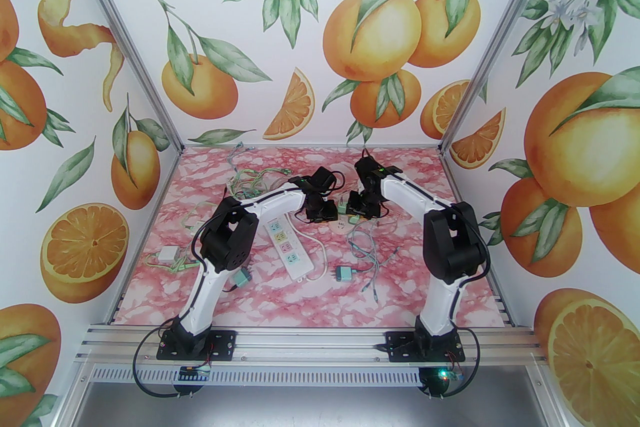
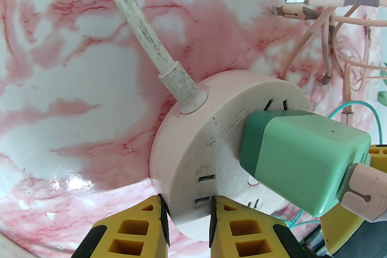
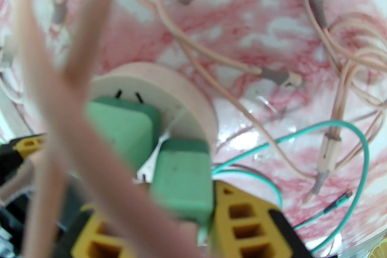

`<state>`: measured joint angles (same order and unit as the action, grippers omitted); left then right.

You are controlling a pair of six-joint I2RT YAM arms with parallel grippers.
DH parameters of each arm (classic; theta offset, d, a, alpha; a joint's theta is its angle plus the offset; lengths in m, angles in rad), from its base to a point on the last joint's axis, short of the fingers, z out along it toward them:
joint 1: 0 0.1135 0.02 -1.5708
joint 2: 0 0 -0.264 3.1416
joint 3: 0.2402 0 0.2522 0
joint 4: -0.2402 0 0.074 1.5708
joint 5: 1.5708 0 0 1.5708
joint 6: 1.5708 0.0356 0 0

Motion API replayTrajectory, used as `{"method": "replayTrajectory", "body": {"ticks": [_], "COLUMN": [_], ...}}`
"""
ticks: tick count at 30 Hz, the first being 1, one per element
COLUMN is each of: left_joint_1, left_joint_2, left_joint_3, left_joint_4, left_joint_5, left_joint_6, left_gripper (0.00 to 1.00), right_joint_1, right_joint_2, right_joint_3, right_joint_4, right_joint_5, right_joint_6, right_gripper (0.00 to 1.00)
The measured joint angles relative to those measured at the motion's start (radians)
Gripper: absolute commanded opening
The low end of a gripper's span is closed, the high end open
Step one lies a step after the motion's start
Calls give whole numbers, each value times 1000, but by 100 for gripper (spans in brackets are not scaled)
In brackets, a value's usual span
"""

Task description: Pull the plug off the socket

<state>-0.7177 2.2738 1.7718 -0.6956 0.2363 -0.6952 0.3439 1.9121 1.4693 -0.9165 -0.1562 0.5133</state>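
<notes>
As both arms meet at mid-table, we record the round pink socket (image 2: 193, 142) lying on the marbled table (image 2: 75, 84), w/ its white cord (image 2: 136, 17) running off from the rim.

Left gripper (image 2: 186, 204): clenched on the socket's rim, one finger on the side wall, the other on the face by the small slots. We rate this as the anchor hold.

Right gripper (image 3: 163, 199): the green plug (image 3: 181, 178) sits between its fingers. The finger at the right of the wrist view lies flush against the plug's side. The opp. finger's contact is masked by a blurred pink lead (image 3: 75, 99) close to the lens. We judge the grip closed on the plug. A second green block (image 3: 121, 126) stands on the same face just beside it; not held.

Key relation: the plug's long axis stands out from the socket face and points back toward the right wrist. The plug body thus lies straight ahead of those fingers, prong end away from them. Right arm is on the plug; left arm on the socket only.

In our judgement the pull must run along that axis, away from the face, w/ the left arm resisting. Plug not yet free: its front end meets the face, as far as we can tell.

Risk: an off-axis tug could tilt the socket in the left fingers or snag the pink lead.
</notes>
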Motion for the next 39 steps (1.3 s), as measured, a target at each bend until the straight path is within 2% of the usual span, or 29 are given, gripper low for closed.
{"method": "replayTrajectory", "body": {"ticks": [6, 12, 20, 27, 32, 36, 39], "left_joint_1": [0, 0, 0, -4, -10, -10, -10], "left_joint_2": [0, 0, 0, 5, 8, 8, 8], "left_joint_3": [5, 7, 7, 7, 7, 7, 8], "left_joint_4": [-10, -15, -14, 9, 27, 27, 24], "left_joint_5": [-2, -1, -3, -3, -6, -6, -6], "left_joint_6": [3, 3, 3, 17, 21, 21, 21], "left_gripper": [25, 24, 24, 24, 24, 23, 23], "right_joint_1": [102, 132, 117, -8, -53, -49, -1], "right_joint_2": [60, 85, 85, 45, 30, 29, 31], "right_joint_3": [122, 149, 149, 63, 28, 29, 58], "right_joint_4": [-113, -133, -134, -62, -37, -41, -72], "right_joint_5": [195, 261, 242, 22, -53, -44, 34], "right_joint_6": [-22, -21, -22, -20, -14, -16, -26], "right_gripper": [28, 28, 28, 28, 28, 29, 29]}}
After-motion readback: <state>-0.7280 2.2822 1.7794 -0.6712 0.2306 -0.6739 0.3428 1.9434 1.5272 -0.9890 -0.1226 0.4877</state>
